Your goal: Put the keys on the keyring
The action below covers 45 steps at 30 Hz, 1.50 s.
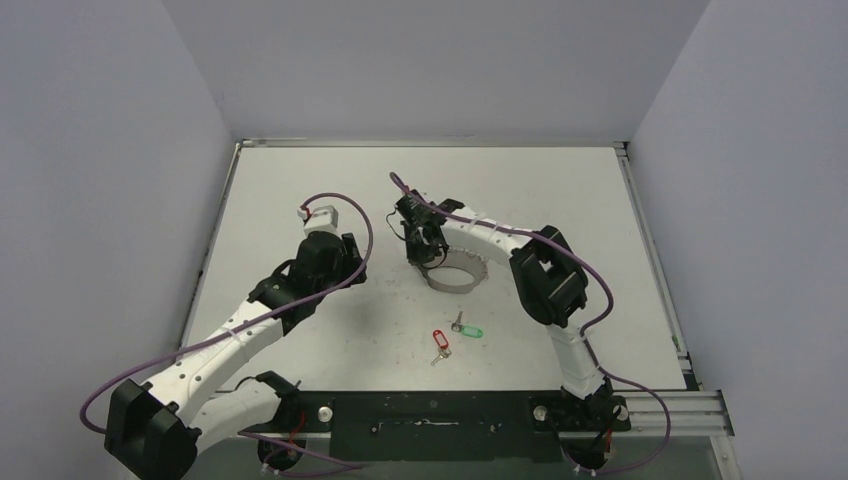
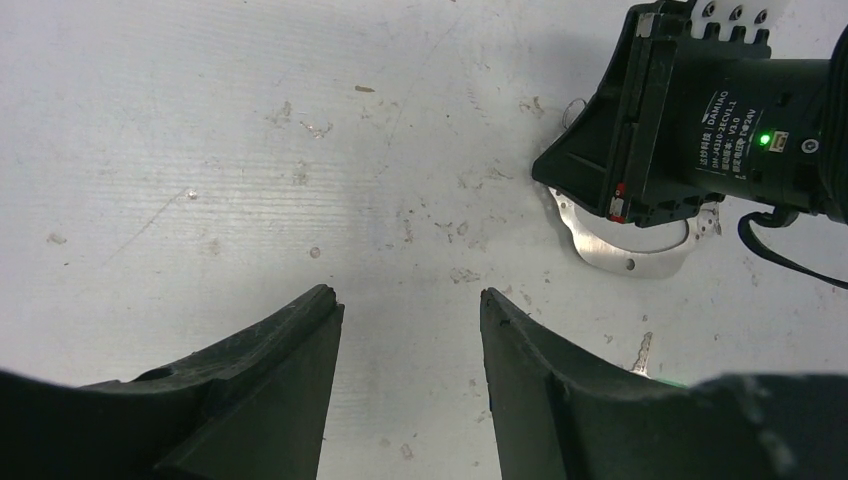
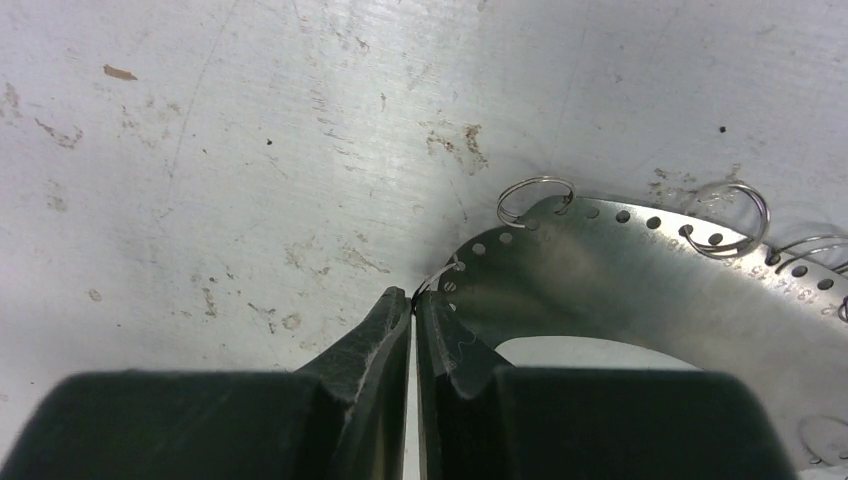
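At the centre of the surface (image 1: pixel 560 190), top view: the right tool (image 3: pixel 413 295) is lowered onto the 11 o'clock edge of a perforated plate (image 3: pixel 620 270), a flat metal crescent with small wire rings threaded through its holes.

Right wrist view: the fingers are clenched, tips all but touching. A sliver of pale wire, taken to be the keyring (image 3: pixel 437 277), shows at their tips. It appears pinched, though a firm hold cannot be confirmed. Spare rings (image 3: pixel 537 198) hang from the plate's rim between 1 and 3 o'clock of the fingertips.

The left tool (image 2: pixel 410 305) hovers at 9 o'clock of the plate, released, its fingers apart over bare surface and grasping nothing.

The red-tagged key (image 1: pixel 441 340) and green-tagged key (image 1: pixel 471 331) lie flat near the plate at its 6 o'clock, close together and apart from both tools.

Judged progress: early. Neither key is on a ring. The work left is to free the ring from the plate, lift each key, and thread both onto it.
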Each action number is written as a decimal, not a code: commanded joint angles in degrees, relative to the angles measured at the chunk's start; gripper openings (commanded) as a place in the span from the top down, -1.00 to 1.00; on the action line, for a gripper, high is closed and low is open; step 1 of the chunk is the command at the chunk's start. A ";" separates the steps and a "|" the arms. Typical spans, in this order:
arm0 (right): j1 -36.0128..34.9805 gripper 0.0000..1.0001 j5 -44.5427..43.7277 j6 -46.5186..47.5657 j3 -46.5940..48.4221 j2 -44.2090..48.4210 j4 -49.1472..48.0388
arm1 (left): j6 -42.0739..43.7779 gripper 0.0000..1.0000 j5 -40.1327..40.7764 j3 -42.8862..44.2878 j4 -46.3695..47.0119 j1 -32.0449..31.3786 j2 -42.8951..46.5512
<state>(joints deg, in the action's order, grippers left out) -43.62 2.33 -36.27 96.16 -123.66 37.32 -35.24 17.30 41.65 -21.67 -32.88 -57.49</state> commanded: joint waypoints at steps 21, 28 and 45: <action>-8.24 1.00 5.67 20.79 -10.71 13.93 -5.26 | 1.41 -0.04 -0.22 1.28 2.86 0.71 1.78; -7.99 1.00 5.86 24.78 -21.05 25.65 -12.42 | 1.40 -0.03 -0.97 -1.88 6.05 0.89 6.78; -3.42 1.00 19.60 41.31 -24.83 40.13 -9.75 | 10.71 -0.02 -9.12 -2.35 8.14 1.07 9.01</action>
<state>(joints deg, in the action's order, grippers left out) -50.28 11.42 0.10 68.79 -86.59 26.44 -29.36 11.88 36.27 -15.22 -32.14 -48.25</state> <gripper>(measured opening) 0.026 0.515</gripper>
